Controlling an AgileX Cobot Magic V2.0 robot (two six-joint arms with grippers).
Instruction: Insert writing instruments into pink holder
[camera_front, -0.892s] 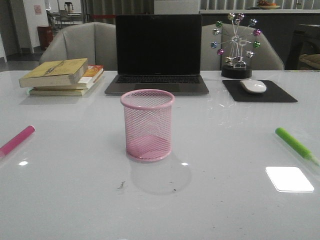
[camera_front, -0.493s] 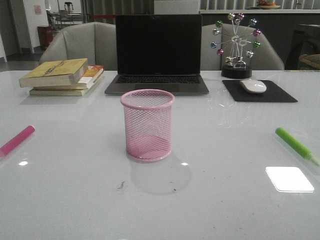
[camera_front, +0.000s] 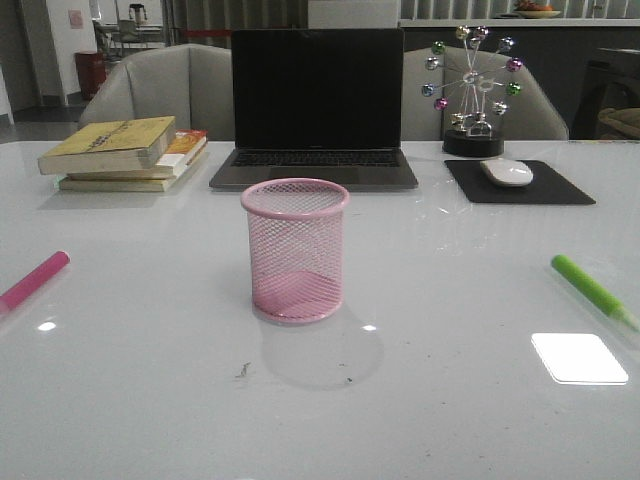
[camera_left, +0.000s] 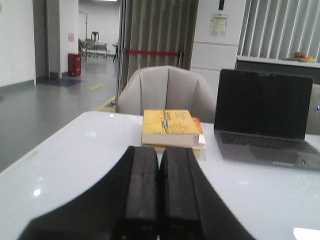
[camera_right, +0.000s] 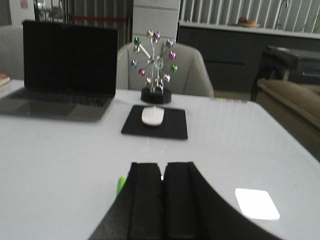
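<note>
The pink wire-mesh holder (camera_front: 295, 250) stands upright and empty in the middle of the white table. The magenta marker (camera_front: 33, 280) lies flat at the far left edge of the front view. Over at the far right edge lies the lime green marker (camera_front: 591, 289), and its green tip (camera_right: 121, 184) peeks out beside my right gripper (camera_right: 162, 166) in the right wrist view. That gripper is shut with nothing in it. My left gripper (camera_left: 158, 150) is shut too, empty, pointing toward the books. Neither arm shows in the front view.
A stack of books (camera_front: 125, 152) sits at the back left, an open laptop (camera_front: 316, 110) behind the holder, a mouse (camera_front: 507, 172) on a black pad (camera_front: 518, 185) and a ball ornament (camera_front: 472, 90) at the back right. Chairs stand beyond the table.
</note>
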